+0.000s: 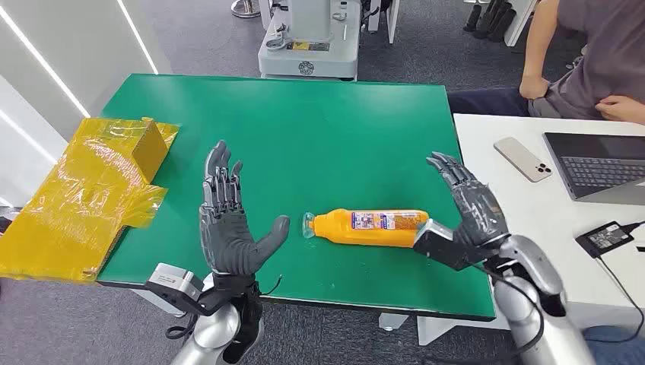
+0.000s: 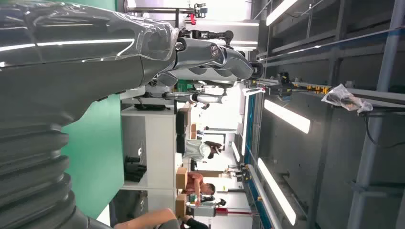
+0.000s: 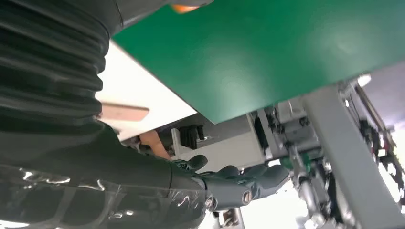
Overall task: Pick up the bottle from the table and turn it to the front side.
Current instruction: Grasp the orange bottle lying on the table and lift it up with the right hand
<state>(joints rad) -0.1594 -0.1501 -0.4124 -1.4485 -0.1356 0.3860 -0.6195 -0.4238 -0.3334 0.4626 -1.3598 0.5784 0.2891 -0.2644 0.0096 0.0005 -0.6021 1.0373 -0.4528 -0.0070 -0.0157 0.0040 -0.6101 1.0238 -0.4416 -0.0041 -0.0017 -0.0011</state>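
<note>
- Bottle: orange, lying on its side on green table, cap toward left hand.
- Right hand: fingers spread, wrist camera at bottle base, no grip.
- Left hand: fingers spread, holding nothing, near cap.

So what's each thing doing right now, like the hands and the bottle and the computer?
Orange plastic bottle with a label: lying on its side on the green table, cap end toward the left hand.
Left hand: open, fingers spread, holding nothing.
Right hand: open, wrist camera at the bottle's base, not gripping.
Grey laptop: lid open.
Pale phone: lying flat, back up.
Yellow wrapped box: flaps open.
</note>
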